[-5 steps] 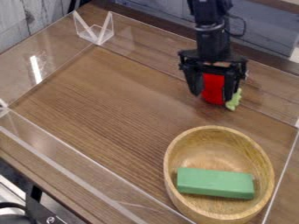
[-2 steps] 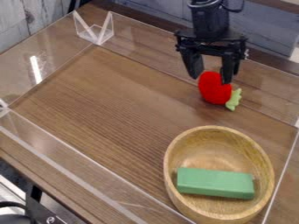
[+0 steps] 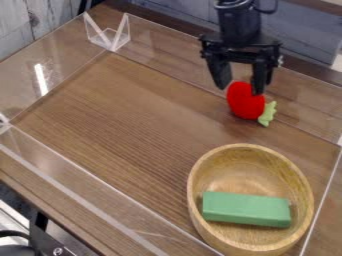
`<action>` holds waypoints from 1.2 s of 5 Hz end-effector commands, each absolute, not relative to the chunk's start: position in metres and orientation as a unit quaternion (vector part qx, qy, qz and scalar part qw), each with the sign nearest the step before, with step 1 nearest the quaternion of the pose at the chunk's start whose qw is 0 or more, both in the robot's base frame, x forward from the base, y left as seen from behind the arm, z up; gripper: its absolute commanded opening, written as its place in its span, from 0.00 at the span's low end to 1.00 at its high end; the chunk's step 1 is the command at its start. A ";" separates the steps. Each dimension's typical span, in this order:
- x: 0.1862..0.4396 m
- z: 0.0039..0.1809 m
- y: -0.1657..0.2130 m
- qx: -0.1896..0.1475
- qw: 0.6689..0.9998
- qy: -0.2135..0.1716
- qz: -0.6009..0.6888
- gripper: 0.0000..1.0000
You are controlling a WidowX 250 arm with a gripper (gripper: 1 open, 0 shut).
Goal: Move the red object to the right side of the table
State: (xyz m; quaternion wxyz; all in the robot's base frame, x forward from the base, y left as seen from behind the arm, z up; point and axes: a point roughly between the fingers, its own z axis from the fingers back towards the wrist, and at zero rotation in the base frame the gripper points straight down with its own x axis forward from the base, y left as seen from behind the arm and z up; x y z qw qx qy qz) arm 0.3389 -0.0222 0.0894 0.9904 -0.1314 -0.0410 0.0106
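The red object [image 3: 245, 100], a small strawberry-like toy with a light green stem at its right, lies on the brown wood-grain table [image 3: 120, 120] at the far right. My gripper [image 3: 242, 78] hangs just above it, pointing down. Its two black fingers are open, spread to either side of the toy's top, and I cannot tell whether they touch it.
A round wooden bowl [image 3: 214, 165] stands at the front right with a green rectangular block [image 3: 246, 210] inside. Low clear acrylic walls [image 3: 54, 60] edge the table. A clear angled stand [image 3: 107, 33] sits at the back left corner.
One second ago the fingers were down around the red object. The gripper has since risen a little, and the toy now rests free on the table below it.
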 end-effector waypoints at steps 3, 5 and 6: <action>0.337 0.133 -0.014 -0.122 0.987 -0.096 0.033 0.00; 0.334 0.149 -0.005 -0.124 0.987 -0.103 0.009 1.00; 0.331 0.150 0.007 -0.123 0.987 -0.104 -0.026 1.00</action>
